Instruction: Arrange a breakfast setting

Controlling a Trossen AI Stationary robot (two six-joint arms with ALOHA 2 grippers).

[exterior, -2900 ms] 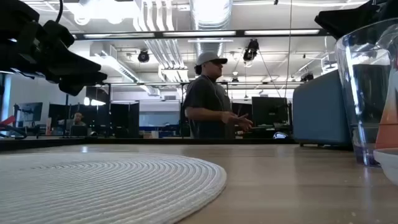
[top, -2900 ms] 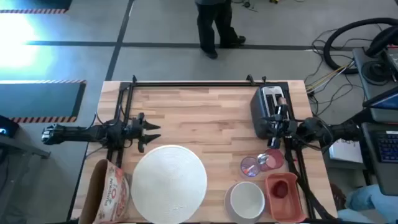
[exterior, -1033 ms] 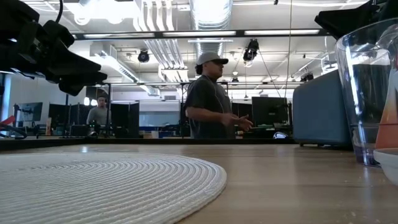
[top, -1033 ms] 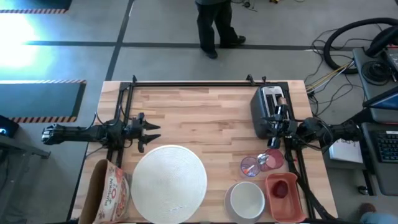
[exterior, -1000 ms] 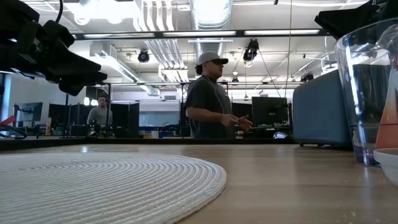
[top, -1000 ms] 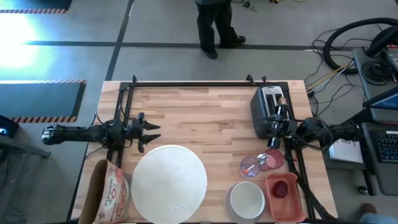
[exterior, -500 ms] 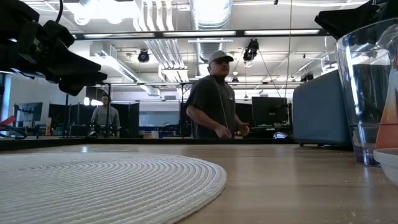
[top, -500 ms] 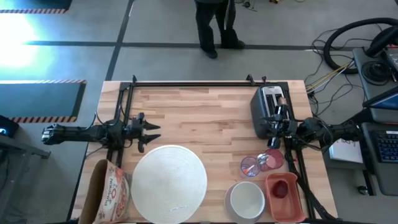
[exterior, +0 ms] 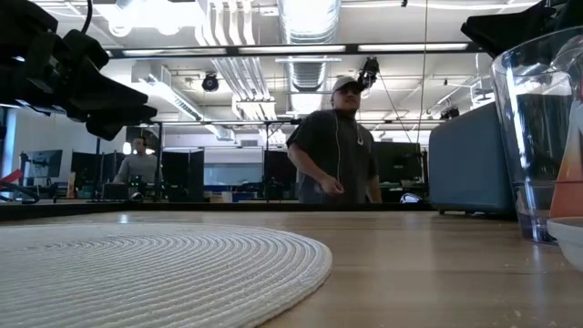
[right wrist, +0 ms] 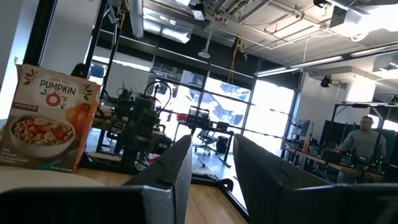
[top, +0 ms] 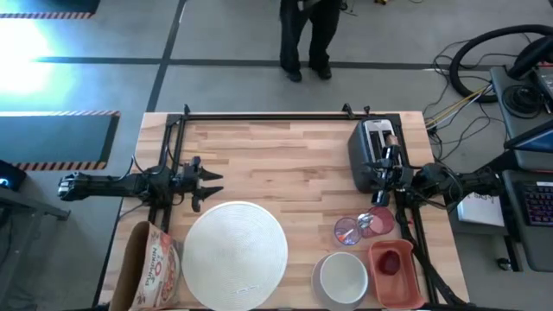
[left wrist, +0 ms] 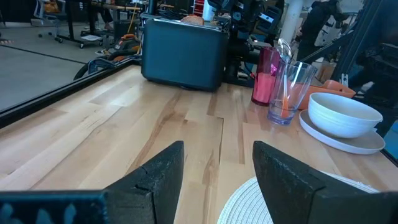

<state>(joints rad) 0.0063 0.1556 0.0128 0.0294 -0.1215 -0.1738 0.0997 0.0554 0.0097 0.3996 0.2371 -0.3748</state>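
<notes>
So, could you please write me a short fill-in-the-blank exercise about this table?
1. The white bowl sits on a small white ____.
2. The cereal box lies on the robot's ____ side of the table.
3. Behind the pink cup stands a dark ____.
4. The round placemat has ____ on it.

Missing words: plate; left; toaster; nothing

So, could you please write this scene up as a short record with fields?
surface: wooden table
mat: round white woven mat, near edge, left of centre
bowl: white bowl on a plate, right of mat
glass: clear glass beside pink cup
toaster: dark toaster, far right
cereal: box at left edge
left tool: open, empty, beyond mat
right tool: open, empty, over toaster
person: standing beyond table
</notes>
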